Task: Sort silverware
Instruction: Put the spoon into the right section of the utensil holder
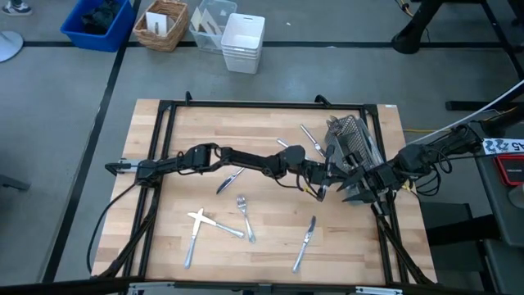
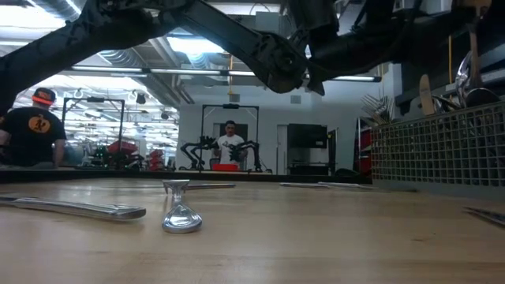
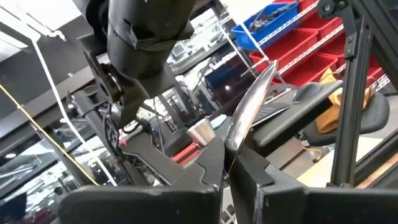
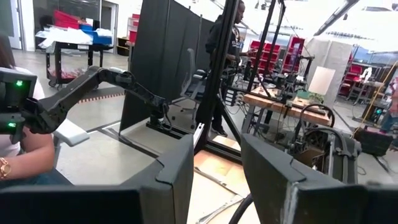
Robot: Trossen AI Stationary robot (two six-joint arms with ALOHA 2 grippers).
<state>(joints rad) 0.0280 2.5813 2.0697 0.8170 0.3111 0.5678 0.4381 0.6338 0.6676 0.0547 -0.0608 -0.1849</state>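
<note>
The left gripper (image 1: 321,190), clamped on a knife (image 3: 249,109), hovers just beside the mesh caddy (image 1: 350,139); the right gripper (image 1: 360,195) waits partly open. Next, I reckon, it lowers the blade into a compartment, while other silverware (image 1: 219,223) lies scattered on the table (image 1: 270,254)

The table (image 1: 232,129) is pale blond wood with a fine plank grain, framed by black metal bars (image 1: 262,105). Both arms are matt black, the left arm (image 1: 237,157) and the right arm (image 1: 434,152) alike. The silverware (image 1: 246,217) is bright, mirror-like silver against the wood; the knife (image 3: 249,106) in the left wrist view shines silver-grey. The caddy (image 1: 350,141) is dark grey wire mesh in a square grid pattern. Beyond the table the floor (image 1: 74,123) is plain grey, with a blue bin (image 1: 97,23), a tan woven basket (image 1: 162,24) and a white tub (image 1: 242,43). In the left wrist view, red bins (image 3: 298,50) fill shelving.
</note>
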